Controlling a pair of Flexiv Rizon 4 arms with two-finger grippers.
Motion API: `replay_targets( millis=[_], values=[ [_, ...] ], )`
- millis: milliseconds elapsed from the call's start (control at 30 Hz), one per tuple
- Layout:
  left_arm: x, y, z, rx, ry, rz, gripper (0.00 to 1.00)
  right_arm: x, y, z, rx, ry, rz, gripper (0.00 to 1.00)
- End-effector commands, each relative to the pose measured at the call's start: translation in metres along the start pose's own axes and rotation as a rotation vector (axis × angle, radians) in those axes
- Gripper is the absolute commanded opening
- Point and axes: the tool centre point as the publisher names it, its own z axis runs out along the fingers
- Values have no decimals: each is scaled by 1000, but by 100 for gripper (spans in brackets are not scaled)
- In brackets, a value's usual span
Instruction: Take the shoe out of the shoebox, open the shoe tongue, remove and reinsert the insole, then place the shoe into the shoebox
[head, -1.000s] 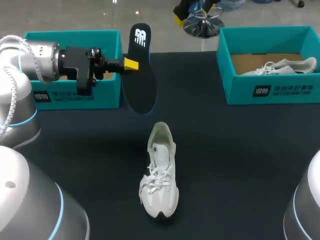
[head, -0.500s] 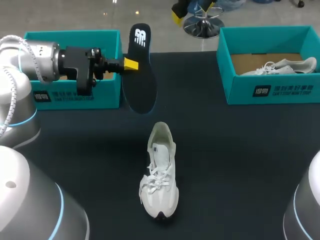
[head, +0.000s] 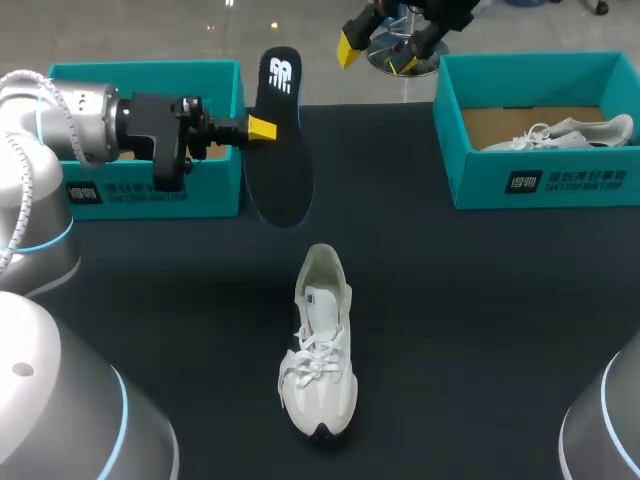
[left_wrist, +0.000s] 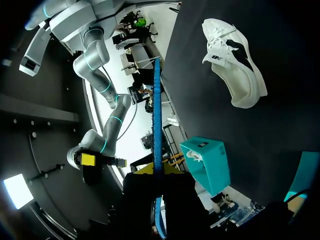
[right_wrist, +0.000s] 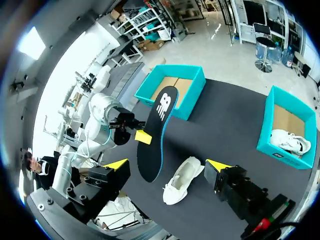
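Note:
My left gripper (head: 262, 128) is shut on the edge of a black insole (head: 281, 150) and holds it upright in the air, just right of the left teal shoebox (head: 150, 190). In the left wrist view the insole (left_wrist: 158, 115) runs edge-on as a blue strip from between the fingers of the left gripper (left_wrist: 157, 172). A white shoe (head: 318, 345) lies on the dark table below the insole, toe toward me. High over the far edge, my right gripper (head: 378, 55) stands open and empty; in its own view that gripper (right_wrist: 167, 165) looks down on the insole (right_wrist: 155, 130) and the shoe (right_wrist: 182, 180).
A second teal shoebox (head: 540, 180) at the right rear holds another white shoe (head: 565, 132). The dark table (head: 480, 320) spreads around the shoe. In the left wrist view the shoe (left_wrist: 235, 65) lies well ahead of the fingers.
The right gripper above the far edge has shifted slightly and turned, so both yellow tips show more. The left arm, insole and shoe have stayed put.

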Motion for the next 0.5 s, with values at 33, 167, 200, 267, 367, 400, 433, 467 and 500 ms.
replay_targets(
  millis=[33,167,200,267,367,400,433,467,500],
  values=[
    [1,0,1,-2,-2,2,0,-9,-18,2,-59,346,227,100],
    [1,0,1,-2,-2,2,0,-11,-29,6,-60,418,254,100],
    [1,0,1,-2,-2,2,0,-11,-32,10,-61,447,259,100],
    [1,0,1,-2,-2,2,0,-12,-36,17,-61,466,261,100],
    [1,0,1,-2,-2,2,0,-12,-36,29,-88,502,254,100],
    [1,0,1,-2,-2,2,0,-12,-36,34,-97,516,250,100],
    [1,0,1,-2,-2,2,0,-11,-33,39,-108,532,246,100],
    [1,0,1,-2,-2,2,0,-10,-32,43,-112,541,239,100],
    [1,0,1,-2,-2,2,0,-10,-29,47,-118,548,236,100]
  ],
)
